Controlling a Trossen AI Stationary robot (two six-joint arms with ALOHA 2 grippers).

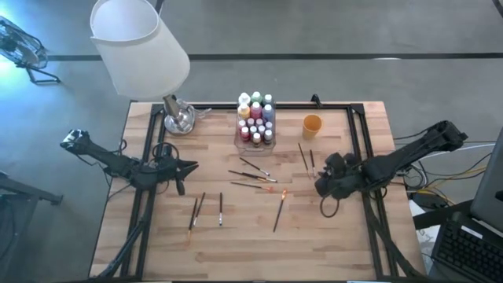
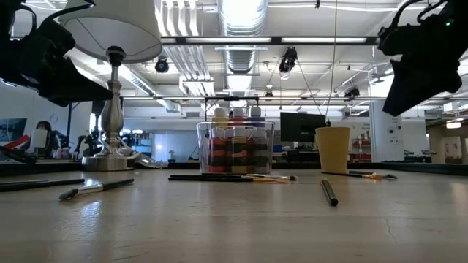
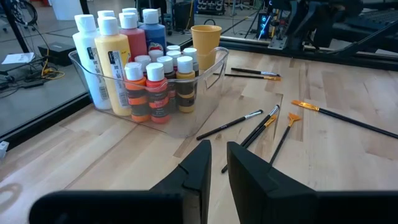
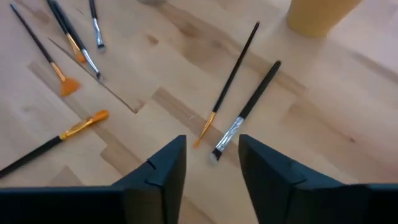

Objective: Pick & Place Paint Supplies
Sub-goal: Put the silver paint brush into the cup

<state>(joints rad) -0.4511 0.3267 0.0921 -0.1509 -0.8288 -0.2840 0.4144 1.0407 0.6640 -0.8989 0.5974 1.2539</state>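
brush pickup is in hand: right gripper (image 4: 211, 165), fingers apart and empty, hovers over two paintbrushes (image 4: 245, 112) near the orange cup (image 1: 312, 124); next it must descend. left gripper (image 3: 217, 165), fingers narrowly apart, waits

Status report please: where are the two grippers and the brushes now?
Right gripper open, empty, above two brushes near orange cup. Left gripper slightly open, empty, waiting at left. Bottles in clear box. Nothing in the way.
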